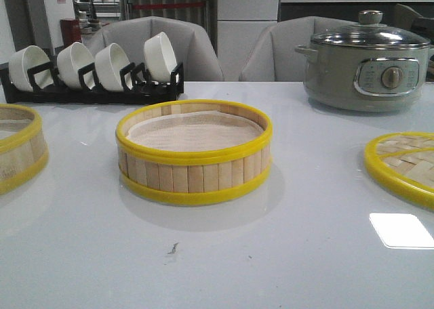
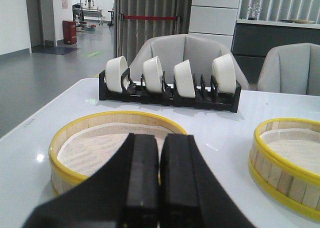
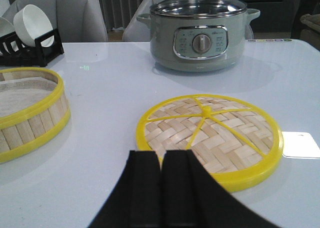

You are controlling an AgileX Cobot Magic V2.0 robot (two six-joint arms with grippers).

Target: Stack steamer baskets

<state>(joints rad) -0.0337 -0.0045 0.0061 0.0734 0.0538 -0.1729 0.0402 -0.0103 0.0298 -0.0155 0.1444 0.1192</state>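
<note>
Two steamer baskets stand apart on the white table. One steamer basket [image 1: 194, 153] is in the middle, a bamboo ring with yellow rims and a pale liner; it also shows as the basket [image 2: 292, 163] and the basket [image 3: 27, 110] in the wrist views. The other steamer basket [image 1: 17, 146] lies at the left edge of the front view. My left gripper [image 2: 160, 140] is shut and empty, hovering over the near rim of that left basket [image 2: 107, 143]. My right gripper [image 3: 161, 155] is shut and empty, just short of the woven lid [image 3: 210, 133]. Neither gripper shows in the front view.
A flat woven yellow-rimmed lid [image 1: 403, 163] lies at the right. A grey electric pot [image 1: 366, 62] with a glass lid stands at the back right. A black rack with white bowls [image 1: 91, 72] runs along the back left. Grey chairs stand behind the table.
</note>
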